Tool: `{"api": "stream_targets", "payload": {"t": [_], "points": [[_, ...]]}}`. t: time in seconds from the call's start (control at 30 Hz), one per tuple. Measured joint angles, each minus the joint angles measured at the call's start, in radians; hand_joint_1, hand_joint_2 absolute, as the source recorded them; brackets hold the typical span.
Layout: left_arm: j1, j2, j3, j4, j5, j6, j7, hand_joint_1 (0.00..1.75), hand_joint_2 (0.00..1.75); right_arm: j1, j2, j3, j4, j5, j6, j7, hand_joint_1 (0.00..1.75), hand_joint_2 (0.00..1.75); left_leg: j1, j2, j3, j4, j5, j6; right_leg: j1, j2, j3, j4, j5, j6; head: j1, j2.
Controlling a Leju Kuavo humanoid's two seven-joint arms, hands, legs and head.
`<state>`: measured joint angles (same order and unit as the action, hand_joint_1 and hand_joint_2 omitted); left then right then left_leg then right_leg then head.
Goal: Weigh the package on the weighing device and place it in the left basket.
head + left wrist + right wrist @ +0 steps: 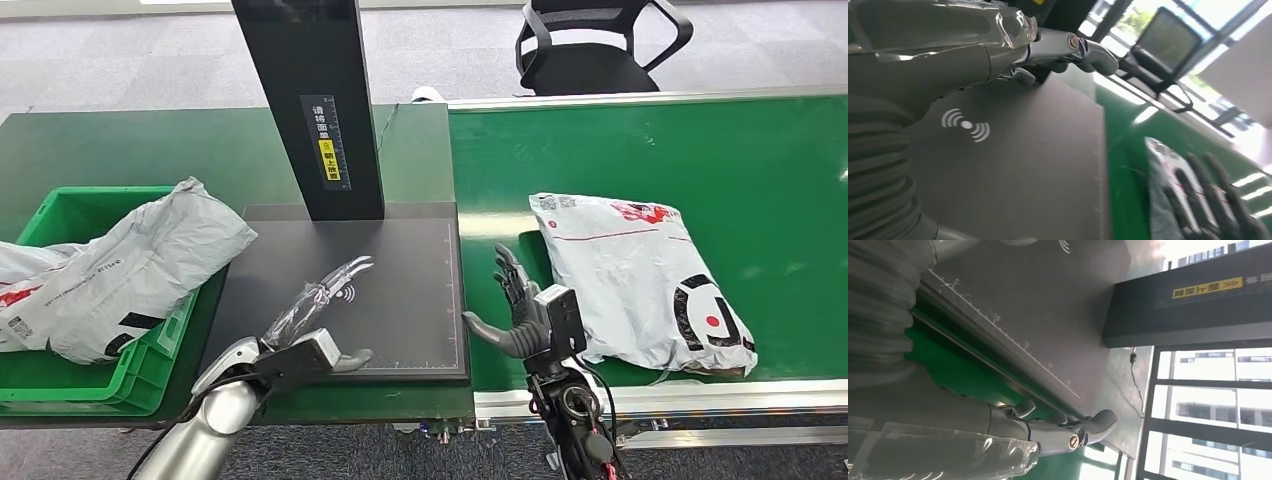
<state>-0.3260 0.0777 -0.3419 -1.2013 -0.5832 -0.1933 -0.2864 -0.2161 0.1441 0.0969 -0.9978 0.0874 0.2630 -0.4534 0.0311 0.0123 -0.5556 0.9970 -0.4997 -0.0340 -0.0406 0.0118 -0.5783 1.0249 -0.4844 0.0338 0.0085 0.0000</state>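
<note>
At this moment the package (640,280) you had to weigh lay flat on the green conveyor belt (760,160), to the right of the weighing device (400,300). It had not yet been lifted, so by the look of things the task stood at its first step: the pickup.

The right hand (520,305) stood upright just beside the package's near-left edge, fingers apart and holding nothing. From the head view you could not tell whether it touched the bag. The left hand (315,305) hovered over the dark platform of the weighing device, fingers extended and apart, also empty. In the left wrist view, its fingertips (1093,52) reached out above the platform near the wireless mark (966,125).

The left basket (90,380), a green crate at the left edge of the table, already held another grey mailer bag (130,265), which draped over its right rim toward the device.

Next move, as a judgement:
1. You would need to bring the right hand onto the package and secure a grasp on the soft bag; a thin, slack mailer is likely to sag or slip.
2. You would then carry it left onto the platform, clear of the black upright column (310,100).
3. The left hand would probably need to clear the platform or assist the transfer.
</note>
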Motion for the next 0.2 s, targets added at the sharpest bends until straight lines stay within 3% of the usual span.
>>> {"api": "stream_targets", "payload": {"t": [0.13, 0.2], "points": [[-0.014, 0.001, -0.001, 0.039, -0.105, 0.153, 0.139, 0.0, 1.75, 0.026, 0.001, -0.006, -0.017, 0.001, -0.001, 0.017, 0.0, 1.75, 0.0, 0.0, 0.0, 0.0, 0.0, 0.0, 0.0, 0.0, 0.0, 0.0, 0.0, 0.0, 0.0, 0.0], [-0.017, 0.001, 0.0, 0.049, -0.127, 0.184, 0.165, 0.0, 1.75, 0.035, 0.002, -0.008, -0.025, 0.002, -0.001, 0.021, 0.0, 1.75, 0.0, 0.0, 0.0, 0.0, 0.0, 0.0, 0.0, 0.0, 0.0, 0.0, 0.0, 0.0, 0.0, 0.0]]}}
